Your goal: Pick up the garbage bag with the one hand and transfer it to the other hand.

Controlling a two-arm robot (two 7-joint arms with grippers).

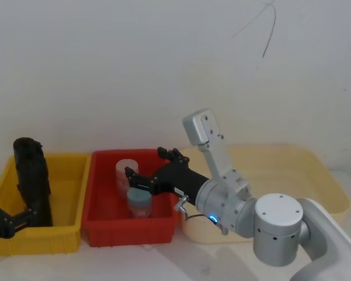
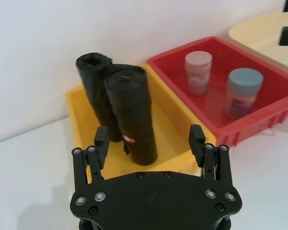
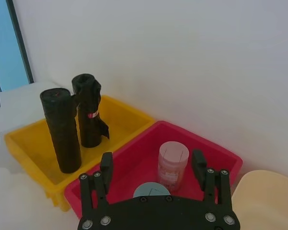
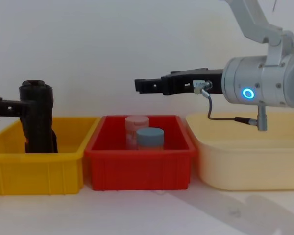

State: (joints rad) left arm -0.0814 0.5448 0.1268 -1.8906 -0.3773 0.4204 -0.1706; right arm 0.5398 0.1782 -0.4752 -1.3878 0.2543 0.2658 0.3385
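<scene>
Yellow plastic bin [image 2: 170, 110] holds the red-marked black garbage-bag roll [image 2: 132, 105] upright beside a second black roll [image 2: 93, 86]; black left gripper [image 2: 149, 138] just before it, fingers wide open, empty, should straddle the marked roll alone; black right gripper [image 3: 152, 165] open, empty, over red bin [image 3: 134, 160].

Garbage bag [image 2: 132, 112]: black roll with a small red mark low on its side, standing upright in the yellow bin [image 2: 79, 108], just beside the second black roll [image 2: 96, 86].
Left gripper [image 2: 149, 133]: fingers spread, empty, just short of the garbage bag.
Right gripper [image 3: 151, 160]: fingers spread, empty, above the red bin [image 3: 216, 158], well apart from the garbage bag.
</scene>
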